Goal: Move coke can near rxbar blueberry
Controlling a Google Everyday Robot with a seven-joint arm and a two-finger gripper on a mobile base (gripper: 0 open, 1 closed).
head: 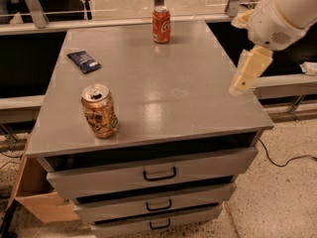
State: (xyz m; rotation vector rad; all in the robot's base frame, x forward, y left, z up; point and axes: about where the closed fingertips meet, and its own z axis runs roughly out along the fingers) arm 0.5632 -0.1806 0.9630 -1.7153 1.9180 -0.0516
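Three drawers (158,175) front the cabinet (198,63). One gold-brown can (99,111) stands near-left on top. The gripper (247,72) hangs above the right edge, and whether it is spread cannot be told. One rxbar blueberry (84,61) lies farther left. One coke can (161,25) stands upright at the far edge, well apart from it.

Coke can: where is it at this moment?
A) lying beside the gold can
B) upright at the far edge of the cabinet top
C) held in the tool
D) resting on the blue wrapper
B: the coke can stands upright at the far edge of the cabinet top, apart from the rxbar blueberry and the gold can; the tool hangs over the right edge, away from all three.
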